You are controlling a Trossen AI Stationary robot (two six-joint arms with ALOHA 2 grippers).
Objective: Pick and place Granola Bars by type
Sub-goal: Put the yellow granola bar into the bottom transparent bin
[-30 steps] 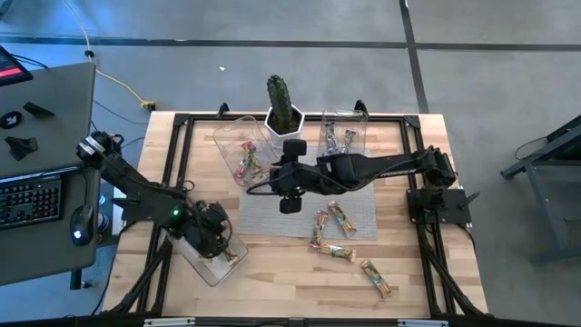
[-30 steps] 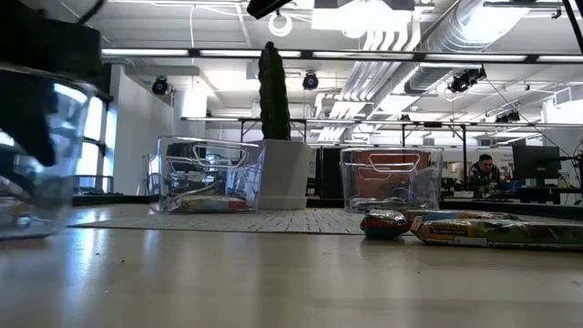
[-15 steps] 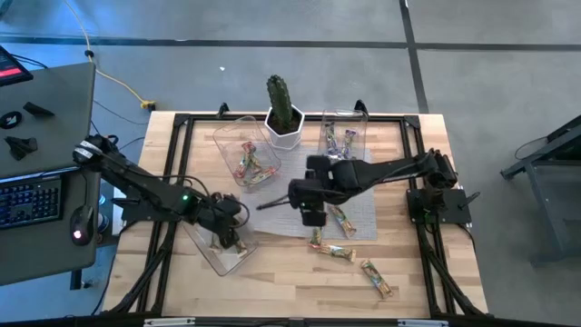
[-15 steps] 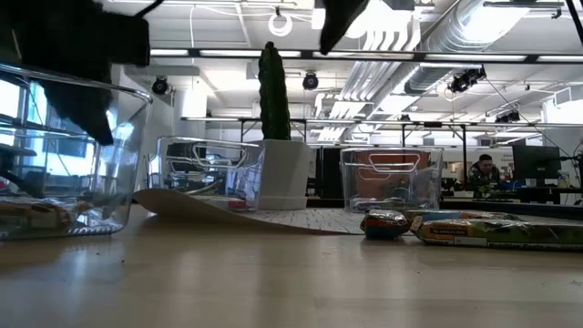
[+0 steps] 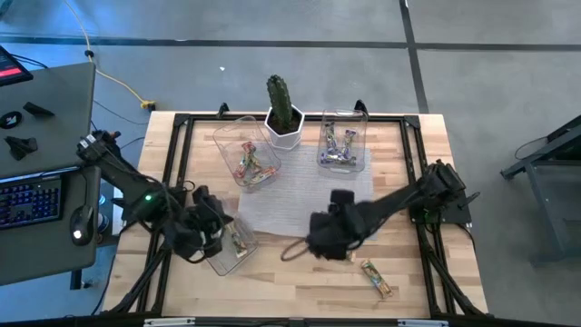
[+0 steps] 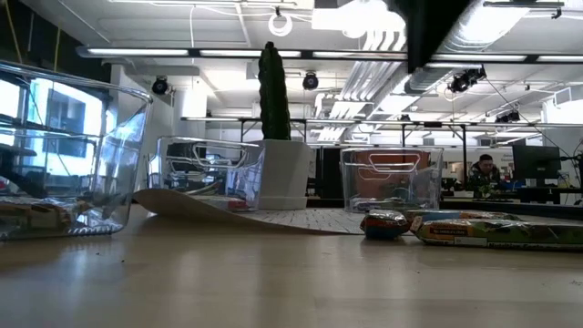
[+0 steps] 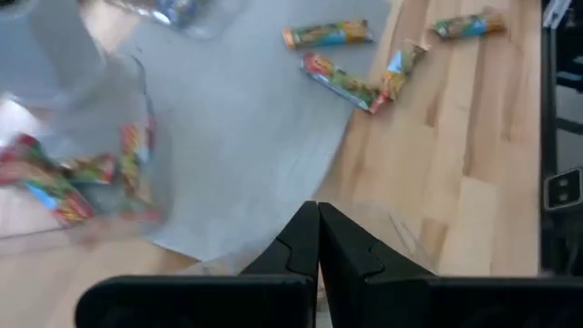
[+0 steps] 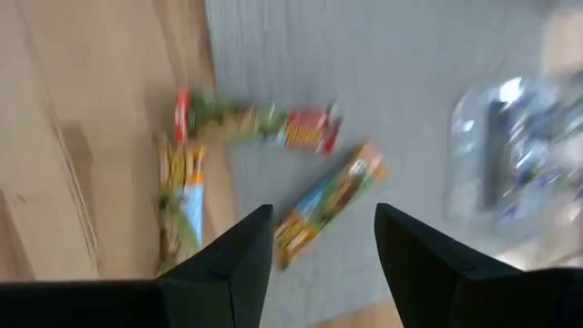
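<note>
Surface: pale wooden plank table (image 5: 281, 277) framed by black rails; a thin grey rectangular mat (image 5: 290, 195) lies mid-table, its near-left corner lifted off the wood in the low view
Room: grey concrete floor around the table; a grey desk with a black keyboard (image 5: 27, 200) at far left; low view shows an open hall with strip lights and white ceiling ducts; a person sits far off at right
Far edge: green cactus in a white hexagonal pot (image 5: 283, 116) between two clear plastic rectangular tubs (image 5: 343, 141), each holding a few wrapped bars; the left one sits tilted
Near left: third clear tub (image 5: 227, 250) with bars inside
Granola Bars: small flat shiny-wrapped bars (image 8: 330, 200), red-orange and green-yellow; several loose on the mat and wood at mid-right, one alone near the front edge
Left gripper (image 7: 318, 239): just left of the near-left tub; fingers pressed together, nothing between them
Right gripper (image 8: 323, 239): low over the loose bars; fingers partly open, holding nothing
</note>
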